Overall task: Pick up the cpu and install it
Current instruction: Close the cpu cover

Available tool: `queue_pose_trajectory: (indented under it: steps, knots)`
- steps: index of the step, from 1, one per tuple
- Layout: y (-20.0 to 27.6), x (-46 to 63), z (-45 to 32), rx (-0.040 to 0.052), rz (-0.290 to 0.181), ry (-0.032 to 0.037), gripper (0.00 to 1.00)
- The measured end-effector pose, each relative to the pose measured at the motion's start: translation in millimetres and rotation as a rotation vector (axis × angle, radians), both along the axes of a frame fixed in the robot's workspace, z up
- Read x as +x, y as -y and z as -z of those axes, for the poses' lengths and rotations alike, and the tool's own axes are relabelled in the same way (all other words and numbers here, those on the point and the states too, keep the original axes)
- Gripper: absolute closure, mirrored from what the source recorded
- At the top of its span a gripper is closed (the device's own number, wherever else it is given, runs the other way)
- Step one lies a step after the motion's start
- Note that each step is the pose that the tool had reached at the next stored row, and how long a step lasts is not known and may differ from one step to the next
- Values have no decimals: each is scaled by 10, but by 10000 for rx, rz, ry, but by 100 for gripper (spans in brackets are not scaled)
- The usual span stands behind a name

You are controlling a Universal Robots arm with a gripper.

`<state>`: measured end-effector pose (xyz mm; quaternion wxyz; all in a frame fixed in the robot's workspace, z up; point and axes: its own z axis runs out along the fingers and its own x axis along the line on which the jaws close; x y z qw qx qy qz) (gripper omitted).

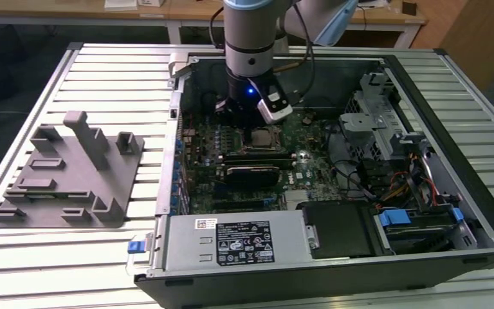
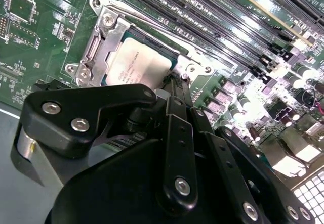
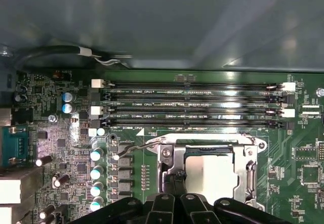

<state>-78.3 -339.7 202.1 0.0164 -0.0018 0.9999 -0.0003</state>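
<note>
- Exterior view: arm [image 1: 251, 38] goes straight down into the open pc case [image 1: 453, 212], which lies on the slatted counter [image 1: 101, 71]. The grey fixture block [image 1: 67, 174] is out at 9 o'clock of the case, well apart and nothing to do w/ the claw atm.
- The cpu [image 1: 262, 136] isn't being carried. It lies flat in the socket on the motherboard [image 1: 316, 170], silver top up, w/ the metal frame [image 2: 109, 32] around it.
- The claw [image 2: 174, 82] has its tips pressed together and is pinching nothing afaict. Both wrist views show them coming to one narrow point.
- Key relation: on the exterior view's clock face the chip is at roughly 4 o'clock from the claw, just beside it. In both wrist views the tips are right at one edge of the chip, by the frame. Can't tell if they touch it or hang just above.
- The chip's square, so no real long axis. Its edges run parallel to the ram slots [image 3: 192, 105].
- My read: chip looks seated in the socket. Can't tell if the frame is latched down.
</note>
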Motion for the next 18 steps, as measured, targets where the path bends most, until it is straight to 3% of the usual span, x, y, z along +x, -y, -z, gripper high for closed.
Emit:
queue_pose_trajectory:
  steps: [18]
  knots:
    - [0,-6,25,-6,-317,-1,89]
